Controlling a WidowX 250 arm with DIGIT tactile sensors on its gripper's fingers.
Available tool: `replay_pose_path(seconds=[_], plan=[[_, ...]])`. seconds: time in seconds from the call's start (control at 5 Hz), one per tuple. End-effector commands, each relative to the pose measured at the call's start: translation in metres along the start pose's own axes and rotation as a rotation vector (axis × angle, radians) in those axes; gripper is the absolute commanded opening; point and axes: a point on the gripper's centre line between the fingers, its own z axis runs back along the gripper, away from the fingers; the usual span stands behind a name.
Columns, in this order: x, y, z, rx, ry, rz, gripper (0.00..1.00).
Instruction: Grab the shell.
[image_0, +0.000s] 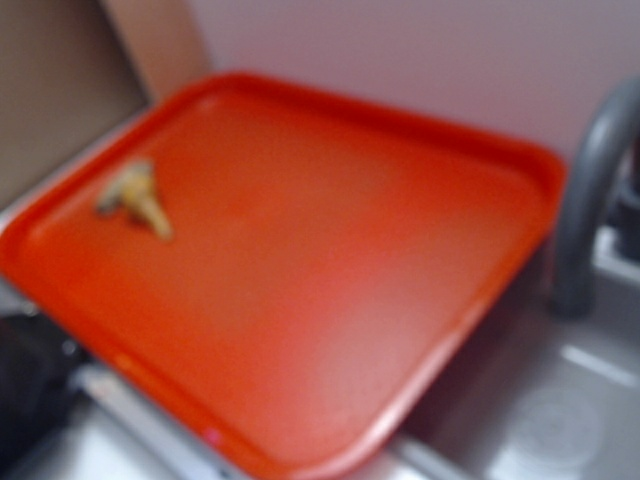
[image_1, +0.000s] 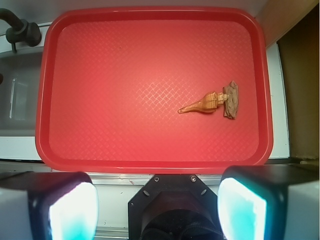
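The shell (image_1: 204, 104) is a small tan-yellow cone lying flat on the red tray (image_1: 150, 163), its point aimed left and its wide end touching a flat grey-brown bark-like piece (image_1: 230, 100). In the blurred exterior view the shell (image_0: 152, 211) lies near the tray's (image_0: 330, 400) left side, with the bark piece (image_0: 124, 187) at its upper left. My gripper (image_1: 157, 207) hovers high over the tray's near edge, open, its two fingers (image_1: 72, 209) wide apart with nothing between them. The gripper does not show in the exterior view.
The tray rests over a metal sink counter (image_1: 15, 147). A dark faucet (image_1: 20, 31) stands at the far left corner in the wrist view, and the faucet (image_0: 590, 190) rises right of the tray in the exterior view. A wall (image_0: 420, 50) stands behind.
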Motion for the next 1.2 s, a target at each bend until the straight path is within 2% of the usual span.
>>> replay_pose_path(seconds=[0.0,0.2,0.4,0.6,0.8,1.0], plan=[[0.0,0.0,0.0,0.0,0.0,0.0,1.0],[0.037,0.032,-0.009,-0.081,0.113,0.272,1.0],[0.07,0.057,-0.029,-0.081,0.137,0.526,1.0],[0.075,0.078,-0.048,-0.016,0.089,0.771,1.0],[0.061,0.088,-0.073,0.067,0.041,1.014,1.0],[0.049,0.087,-0.104,0.181,0.015,1.239,1.0]])
